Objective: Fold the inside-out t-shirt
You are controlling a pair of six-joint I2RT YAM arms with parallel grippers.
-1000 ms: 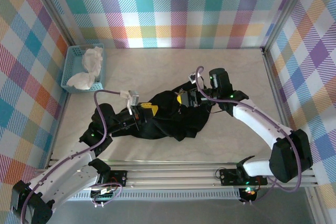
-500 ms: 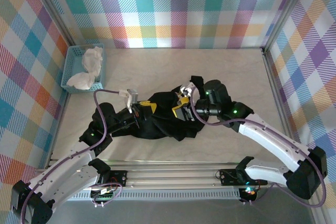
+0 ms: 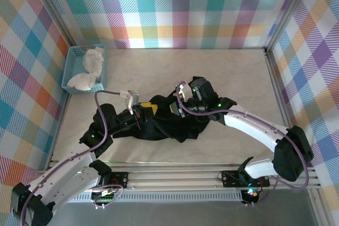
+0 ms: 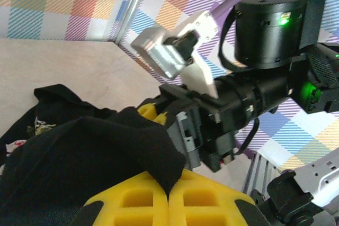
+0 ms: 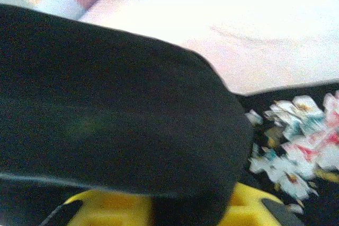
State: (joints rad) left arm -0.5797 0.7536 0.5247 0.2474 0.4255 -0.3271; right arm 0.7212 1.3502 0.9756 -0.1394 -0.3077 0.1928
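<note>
- The t-shirt (image 3: 164,125) is lying in a crumpled black heap on the pale table (image 3: 159,67), near the middle and a little toward the near edge, between the two arms.
- The left gripper (image 3: 145,110) is sitting at the left end of the heap. In the left wrist view its yellow fingers (image 4: 212,199) are pressing together, and a corner of the black fabric is being pinched between them, so it is grasping the t-shirt.
- The right gripper (image 3: 180,108) is reaching into the upper middle of the heap, near the left one.
- In the right wrist view a thick fold of black cloth is running down between the yellow fingers (image 5: 106,207) of this gripper. If they are really clamping the fold or only standing at both sides of it, I cannot tell.
- A part of the rose print (image 5: 296,146), pink and white, is showing on the fabric just beside that fold.
- At the far left of the table a light-blue basket (image 3: 69,72) is standing well apart from the t-shirt, and a white cloth (image 3: 90,67) is lying inside it.
</note>
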